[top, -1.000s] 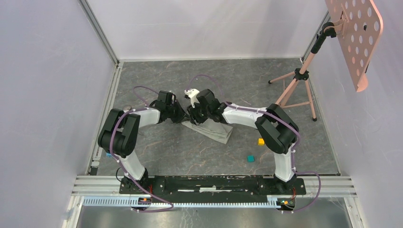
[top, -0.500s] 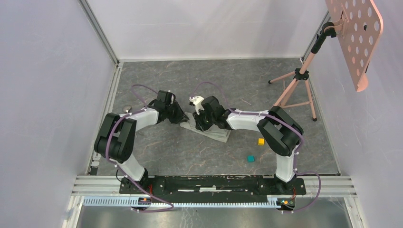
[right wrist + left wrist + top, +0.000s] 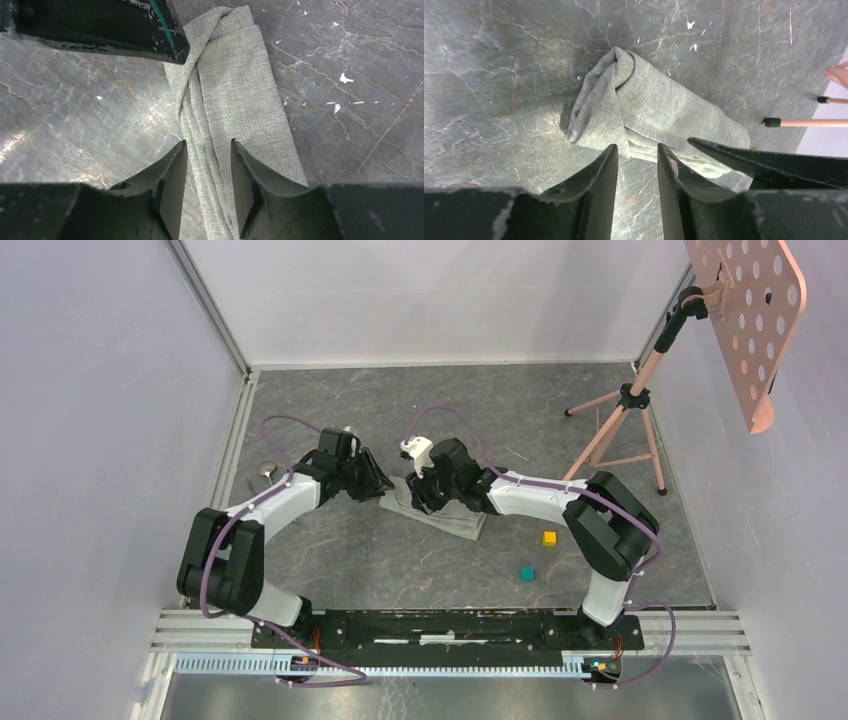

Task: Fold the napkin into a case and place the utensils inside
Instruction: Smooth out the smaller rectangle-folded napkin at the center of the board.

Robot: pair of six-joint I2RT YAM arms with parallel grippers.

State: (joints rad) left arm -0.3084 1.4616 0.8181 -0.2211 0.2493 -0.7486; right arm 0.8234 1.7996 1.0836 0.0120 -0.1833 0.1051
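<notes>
From above, a grey-green napkin [image 3: 452,517] is lying folded into a long strip near the middle of a dark marbled table [image 3: 400,570]. Both arms are reaching in over it. The left claw [image 3: 380,483] is hovering at its left end, and the right claw [image 3: 418,496] is sitting over its middle. A yellow cube [image 3: 549,538] and a teal cube [image 3: 527,574] are lying well apart from the cloth, off to the right.

Through the left wrist camera, the left claw's fingers [image 3: 599,175] are standing apart and holding nothing. The napkin's near edge is lying right at their tips, and its twisted end is lying beyond.

Through the right wrist camera, the right claw's fingers [image 3: 172,175] are likewise parted. They are straddling a fold of the napkin that is running lengthwise under the gap, and they are not closed on it.
</notes>
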